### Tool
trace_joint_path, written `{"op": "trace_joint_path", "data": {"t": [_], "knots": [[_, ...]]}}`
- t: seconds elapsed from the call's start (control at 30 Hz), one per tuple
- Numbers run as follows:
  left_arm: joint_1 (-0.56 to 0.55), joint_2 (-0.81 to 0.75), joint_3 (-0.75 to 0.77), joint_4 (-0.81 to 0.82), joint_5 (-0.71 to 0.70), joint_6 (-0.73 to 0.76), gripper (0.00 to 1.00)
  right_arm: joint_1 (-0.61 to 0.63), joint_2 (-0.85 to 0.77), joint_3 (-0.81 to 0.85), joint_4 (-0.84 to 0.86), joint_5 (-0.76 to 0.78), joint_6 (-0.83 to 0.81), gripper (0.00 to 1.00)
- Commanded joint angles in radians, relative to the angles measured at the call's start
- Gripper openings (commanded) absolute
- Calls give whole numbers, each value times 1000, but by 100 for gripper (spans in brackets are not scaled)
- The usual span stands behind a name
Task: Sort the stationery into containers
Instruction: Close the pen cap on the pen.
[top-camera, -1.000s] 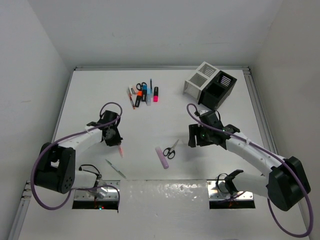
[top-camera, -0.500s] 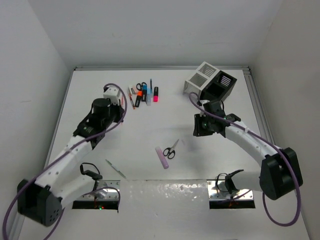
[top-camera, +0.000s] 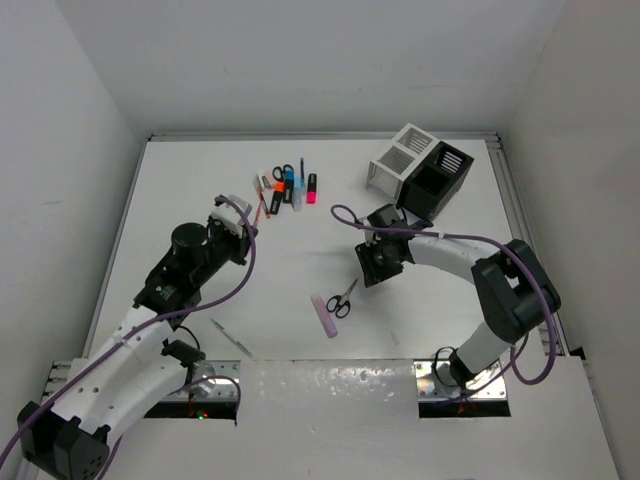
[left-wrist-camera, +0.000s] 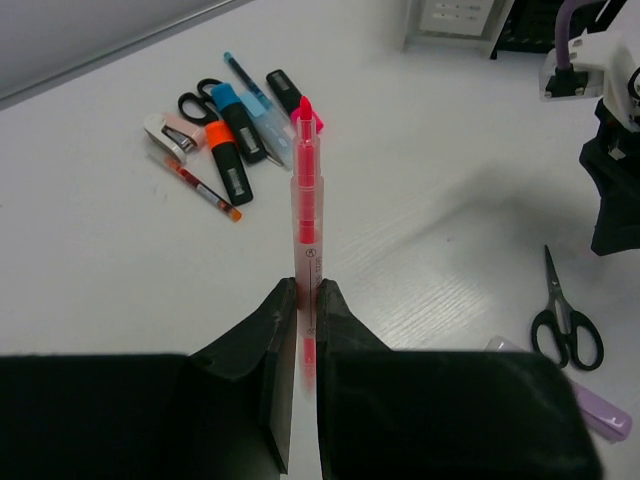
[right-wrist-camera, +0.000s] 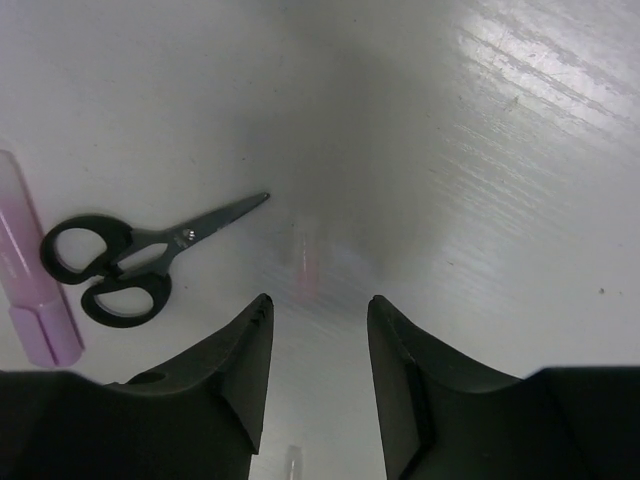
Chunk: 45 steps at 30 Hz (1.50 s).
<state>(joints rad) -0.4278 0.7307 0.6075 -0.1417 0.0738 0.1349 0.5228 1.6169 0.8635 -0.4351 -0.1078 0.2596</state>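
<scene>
Gripping red pen (left-wrist-camera: 306, 200), left end effector (left-wrist-camera: 306, 292); right end effector (right-wrist-camera: 318, 312) half-open, empty, near scissors (right-wrist-camera: 130, 262).

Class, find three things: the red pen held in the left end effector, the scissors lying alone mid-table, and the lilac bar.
red pen (left-wrist-camera: 307, 215), left wrist view, middle of its clear barrel.
scissors (right-wrist-camera: 182, 238), right wrist view, on the pivot.
lilac bar (top-camera: 324, 315), top external view, middle of its length.

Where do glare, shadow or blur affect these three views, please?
Top external: the shiny metal strip at the bottom glares white. Left wrist: the black jaws are soft, the slim red pen they clamp sharper. Right wrist: a grey shadow dims the white table ahead of the jaws; the black-handled scissors look crisp.
</scene>
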Motion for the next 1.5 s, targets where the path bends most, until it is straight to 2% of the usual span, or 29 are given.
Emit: {"op": "trace_joint_path", "data": {"t": [0.0, 0.37, 0.47, 0.5, 0.57, 0.67, 0.9, 1.07, 1.4, 1.43, 1.47], "knots": [[-12, -27, 5, 36, -9, 35, 0, 5, 35, 40, 30, -27, -54, 42], [-9, 1, -5, 45, -62, 0, 0, 33, 153, 72, 79, 45, -37, 38], [-11, 4, -6, 47, -65, 0, 0, 36, 167, 89, 62, 62, -40, 32], [-9, 4, -6, 45, -69, 2, 0, 34, 170, 86, 56, 68, -39, 26], [-9, 1, -5, 45, -97, 5, 0, 37, 164, 77, 56, 77, -34, 21], [-8, -1, -5, 53, -103, 5, 0, 42, 137, 66, 64, 82, -26, 22], [-9, 19, -2, 62, -126, -17, 0, 71, 112, 74, 12, 141, -39, 30], [-6, 27, 3, 71, -140, -15, 0, 79, 110, 43, 2, 178, 32, 31], [-3, 29, 11, 68, -137, -20, 0, 79, 101, 2, 19, 198, 109, 26], [-5, 26, 11, 68, -134, -18, 0, 79, 100, -1, 25, 197, 110, 25], [-5, 26, 12, 68, -132, -17, 0, 80, 100, -7, 29, 195, 110, 19]]}}
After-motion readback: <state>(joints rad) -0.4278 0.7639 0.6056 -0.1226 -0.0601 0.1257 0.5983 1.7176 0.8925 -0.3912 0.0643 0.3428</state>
